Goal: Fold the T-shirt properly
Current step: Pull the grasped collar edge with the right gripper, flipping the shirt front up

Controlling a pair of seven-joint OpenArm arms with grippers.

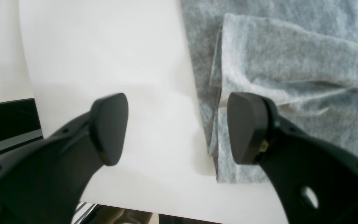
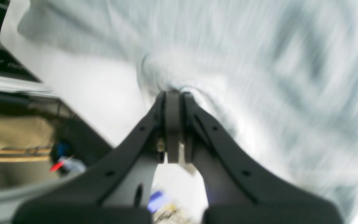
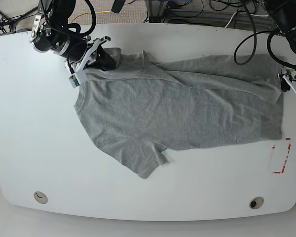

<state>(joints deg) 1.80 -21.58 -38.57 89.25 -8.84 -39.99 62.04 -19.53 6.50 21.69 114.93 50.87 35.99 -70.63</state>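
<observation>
Base view shows the T-shirt (image 3: 177, 108) spread nearly full length across the far half of the table (image 3: 19, 148), its hem by the right edge and its neck end toward the far-left corner. Only 1 long edge looks turned over, along the far side, so I judge the folding barely begun: the near sleeve lies out flat, and the body has yet to be halved.

The right gripper (image 3: 99, 60) sits at the shoulder near the far-left corner. Its wrist view, though motion-blurred, shows what the overhead cannot: the jaws pressed together with a bunch of grey cloth (image 2: 179, 71) gathered at the tips, so it appears to be pinching the shirt.

The left gripper (image 1: 177, 127) hangs wide apart and empty over the table's right edge. Its wrist view reveals a doubled layer at the hem corner (image 1: 228, 174), just beside 1 pad.
</observation>
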